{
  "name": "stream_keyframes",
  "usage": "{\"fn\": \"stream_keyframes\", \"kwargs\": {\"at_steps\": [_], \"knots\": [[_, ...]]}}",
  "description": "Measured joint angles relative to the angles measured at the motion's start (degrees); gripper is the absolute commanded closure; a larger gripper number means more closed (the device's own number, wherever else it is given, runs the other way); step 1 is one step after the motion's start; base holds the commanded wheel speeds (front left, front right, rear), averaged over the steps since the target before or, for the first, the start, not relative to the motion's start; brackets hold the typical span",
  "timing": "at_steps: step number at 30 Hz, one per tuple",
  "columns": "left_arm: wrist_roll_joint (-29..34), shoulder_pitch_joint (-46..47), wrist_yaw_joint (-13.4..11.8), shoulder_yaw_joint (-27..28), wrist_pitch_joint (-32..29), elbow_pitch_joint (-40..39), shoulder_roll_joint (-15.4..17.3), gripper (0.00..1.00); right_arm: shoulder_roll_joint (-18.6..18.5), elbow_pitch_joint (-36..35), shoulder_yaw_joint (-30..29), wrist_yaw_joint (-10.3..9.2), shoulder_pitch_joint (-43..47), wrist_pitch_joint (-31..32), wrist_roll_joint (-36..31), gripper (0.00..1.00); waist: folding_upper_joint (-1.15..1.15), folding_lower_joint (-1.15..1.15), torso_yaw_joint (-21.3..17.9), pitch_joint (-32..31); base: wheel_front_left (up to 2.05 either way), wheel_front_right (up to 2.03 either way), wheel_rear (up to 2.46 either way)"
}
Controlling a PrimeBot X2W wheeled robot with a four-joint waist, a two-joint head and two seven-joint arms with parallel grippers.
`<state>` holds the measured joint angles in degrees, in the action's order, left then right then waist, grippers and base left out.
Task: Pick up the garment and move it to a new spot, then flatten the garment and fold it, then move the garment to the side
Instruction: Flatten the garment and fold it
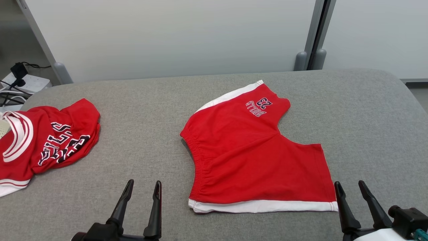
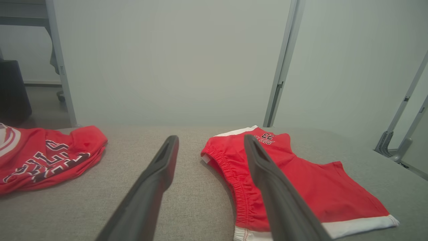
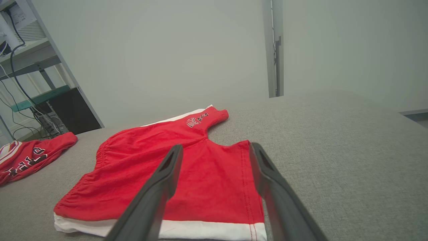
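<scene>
Grey table [image 1: 351, 117] bears flat red shorts [image 1: 247, 150]; left gripper [image 1: 144, 183] and right gripper [image 1: 349, 183] gape empty, so folding likely needs hem pinches.

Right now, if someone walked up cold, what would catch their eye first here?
The red shorts with white trim, spread flat in the middle of the grey padded surface. Then the crumpled red jersey at the left edge. The left gripper and right gripper stand open at the near edge, flanking the shorts.
</scene>
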<state>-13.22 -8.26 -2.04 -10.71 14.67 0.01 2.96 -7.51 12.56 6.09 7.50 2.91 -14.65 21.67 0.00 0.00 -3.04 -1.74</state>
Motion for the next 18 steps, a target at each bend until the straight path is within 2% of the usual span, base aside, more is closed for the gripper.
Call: {"fn": "stream_keyframes", "kwargs": {"at_steps": [10,18], "knots": [[1.02,0.13,-0.07,-1.04,0.0,0.68,0.0,0.0,0.1,-0.02,-0.13,-0.01,0.0,0.0,0.1,0.0,0.0,0.0,0.44,0.77,0.0,0.0,0.0],[1.58,0.18,-2.41,-0.68,0.0,0.29,0.0,0.0,0.07,-0.07,0.2,-0.01,0.0,0.0,0.15,0.0,0.0,0.0,0.81,1.02,0.0,0.0,0.0]]}}
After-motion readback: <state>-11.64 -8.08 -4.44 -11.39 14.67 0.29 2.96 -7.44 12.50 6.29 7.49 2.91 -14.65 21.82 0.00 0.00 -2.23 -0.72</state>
